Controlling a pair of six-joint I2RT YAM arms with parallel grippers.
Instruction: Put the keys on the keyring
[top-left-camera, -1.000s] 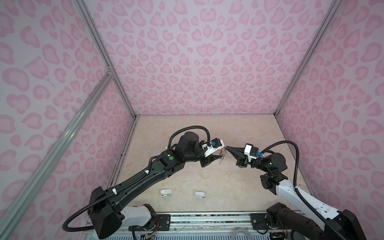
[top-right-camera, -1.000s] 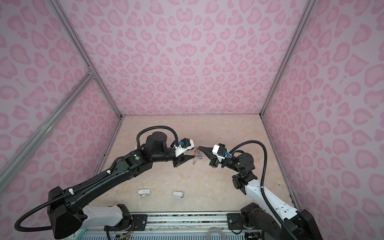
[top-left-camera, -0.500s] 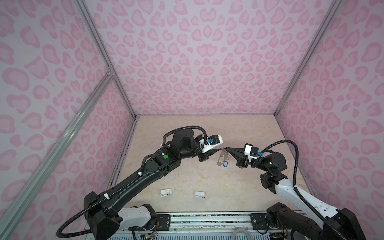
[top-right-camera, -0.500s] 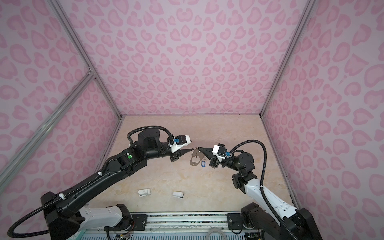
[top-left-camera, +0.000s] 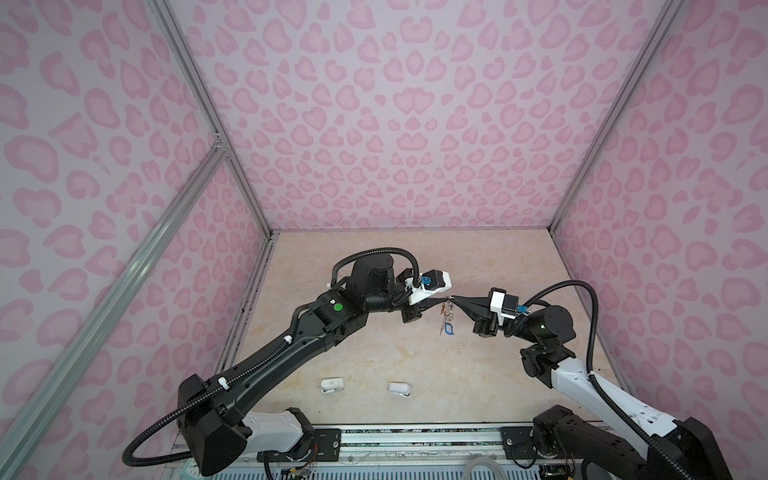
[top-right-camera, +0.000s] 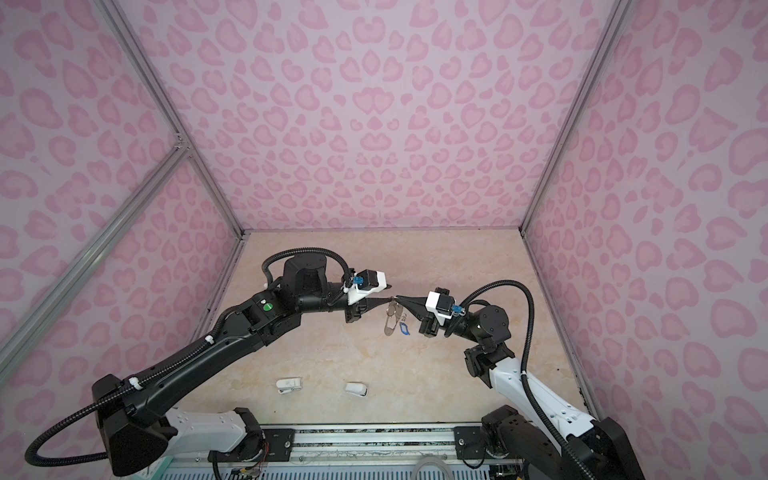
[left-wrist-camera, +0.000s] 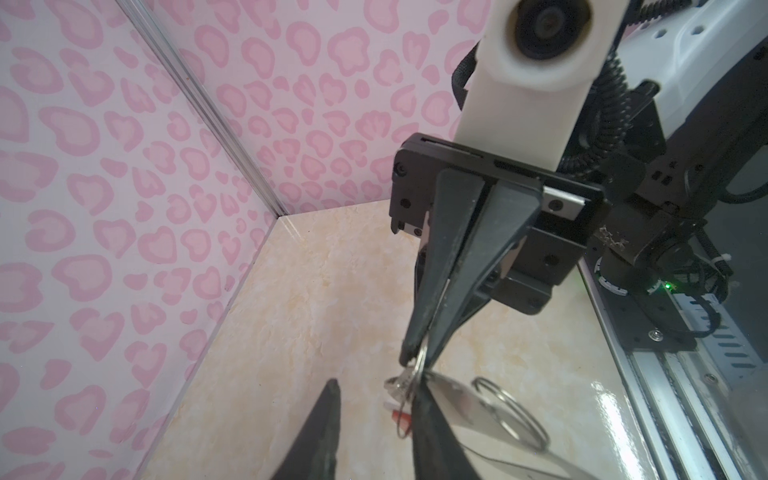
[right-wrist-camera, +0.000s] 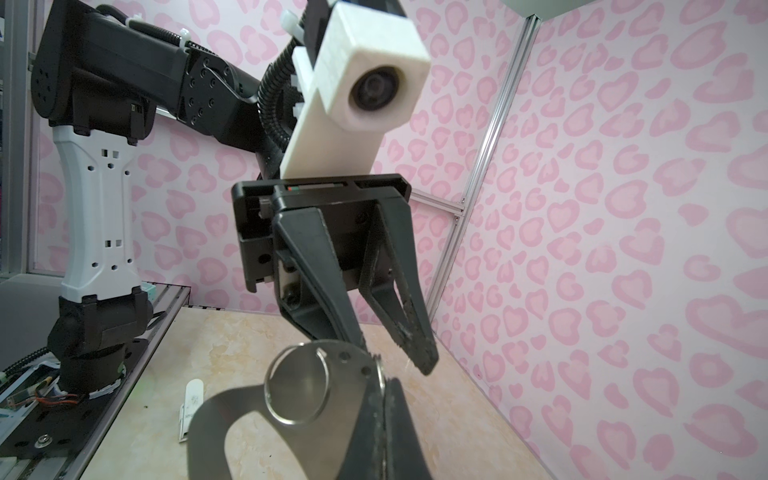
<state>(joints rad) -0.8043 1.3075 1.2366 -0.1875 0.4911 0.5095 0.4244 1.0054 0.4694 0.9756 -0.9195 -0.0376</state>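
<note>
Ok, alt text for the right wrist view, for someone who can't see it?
The right gripper, shut, holds the flat grey keyring by its edge, with a wire ring lying across the plate. Facing it, the left gripper has its jaws apart, tips close to the keyring.

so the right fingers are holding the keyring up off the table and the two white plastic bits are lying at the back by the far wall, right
One thing is off: the white plastic bits lie at the front of the table, near the rail, not by the far wall. Both top views show it. The right fingers do hold the keyring off the table.
</note>
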